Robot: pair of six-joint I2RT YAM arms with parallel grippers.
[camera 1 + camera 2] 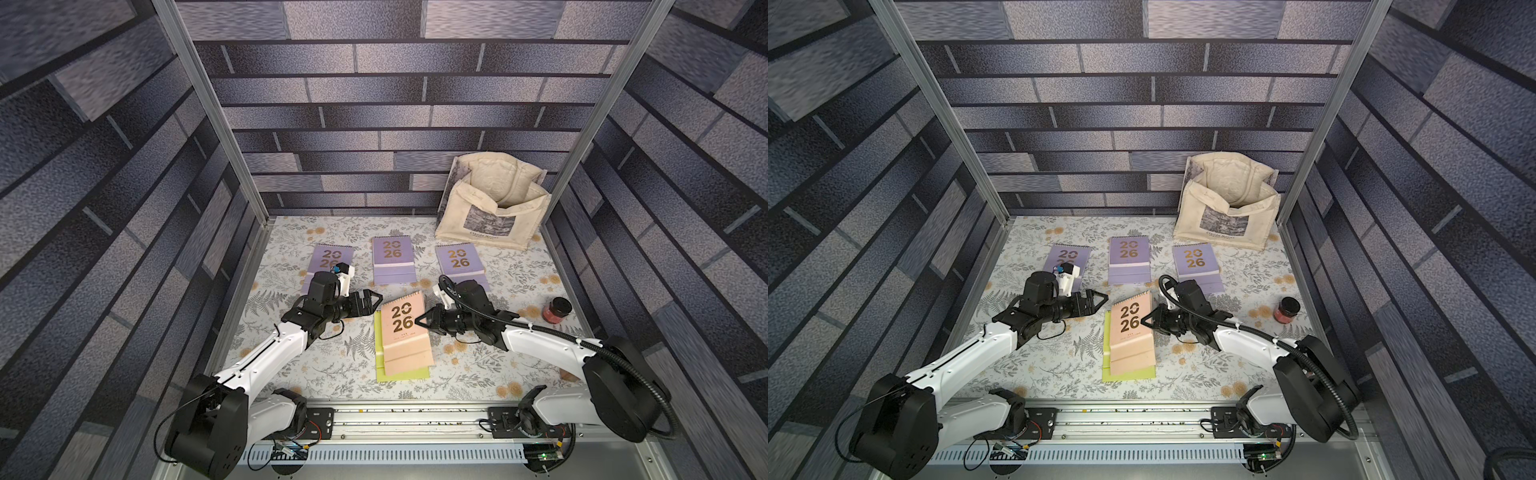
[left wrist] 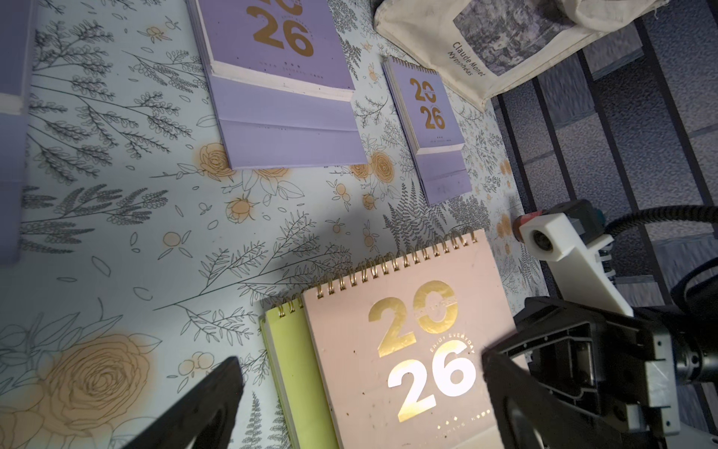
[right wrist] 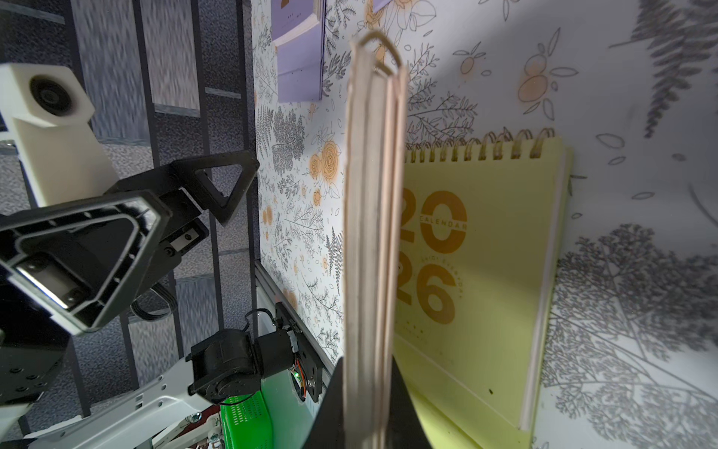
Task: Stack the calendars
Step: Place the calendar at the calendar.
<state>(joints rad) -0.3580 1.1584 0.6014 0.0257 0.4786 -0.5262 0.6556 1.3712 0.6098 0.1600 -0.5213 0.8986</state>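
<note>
Tabletop [image 1: 324,376]: peach calendar [image 1: 405,334] in right hand [image 1: 419,321]

Read "20" over "26" in big gold figures on the peach calendar [image 2: 408,350], with small "ENJOY EVERYDAY" arched above the "26". Found the same gold "20" over "26" on the yellow-green calendar [image 3: 485,252], with "CALENDAR" printed across the zero. Saw "20" over "26" also on the middle lavender calendar [image 1: 392,257] and the right lavender calendar [image 1: 459,259]. On the left lavender calendar [image 1: 326,255], made out "20" and "26". Read "Claude Monet Nymphéas" on the tote bag [image 2: 427,35]. Could not read the tiny lines below the figures.
</note>
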